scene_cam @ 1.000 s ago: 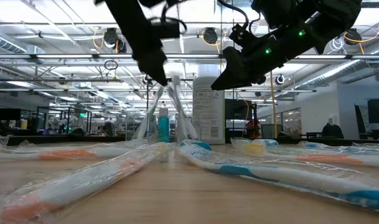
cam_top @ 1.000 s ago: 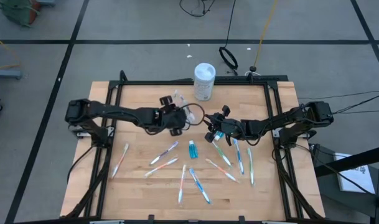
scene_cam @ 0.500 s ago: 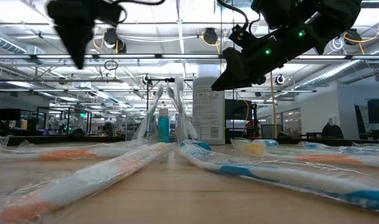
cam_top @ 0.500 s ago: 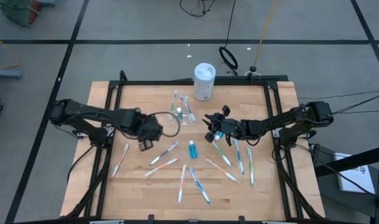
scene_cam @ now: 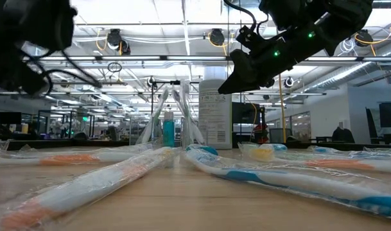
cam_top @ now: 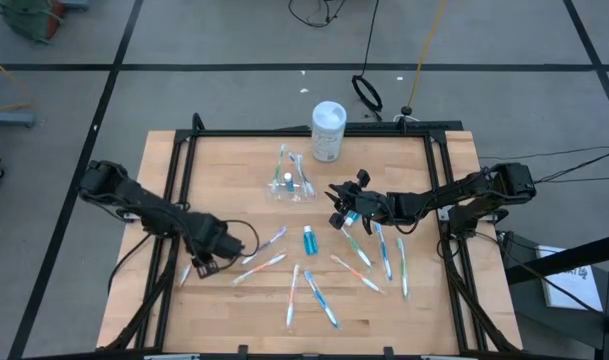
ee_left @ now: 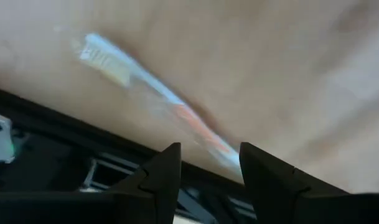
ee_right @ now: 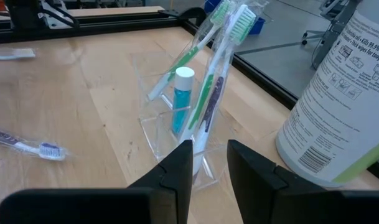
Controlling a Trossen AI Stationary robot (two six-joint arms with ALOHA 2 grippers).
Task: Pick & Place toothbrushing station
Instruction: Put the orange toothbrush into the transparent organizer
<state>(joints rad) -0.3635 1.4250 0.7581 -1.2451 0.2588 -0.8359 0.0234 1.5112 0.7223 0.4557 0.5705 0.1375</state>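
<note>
- Clear cup point(cam_top: 290, 186) sits mid-desk point(cam_top: 434, 300), toothbrushes and one tube inside.
- Left pincer point(cam_top: 202, 266) apart, empty, above blurred orange-handled toothbrush point(ee_left: 158, 99) at desk edge.
- Right pincer point(cam_top: 337, 207): narrow gap; grip unclear.

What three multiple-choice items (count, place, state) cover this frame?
1. Small blue toothpaste tubes in the small clear plastic cup: A) none B) one C) three
2. The left tool is over: A) a wrapped orange-handled toothbrush near the table's left edge B) the cup C) a white cylinder
3. Left tool's jaws: A) shut on a tube B) shut on a brush C) open, empty

B: the right wrist view shows one tube.
A: the high view places it there.
C: the left wrist view shows a clear gap.
The right tool hangs right of the cup.
</note>
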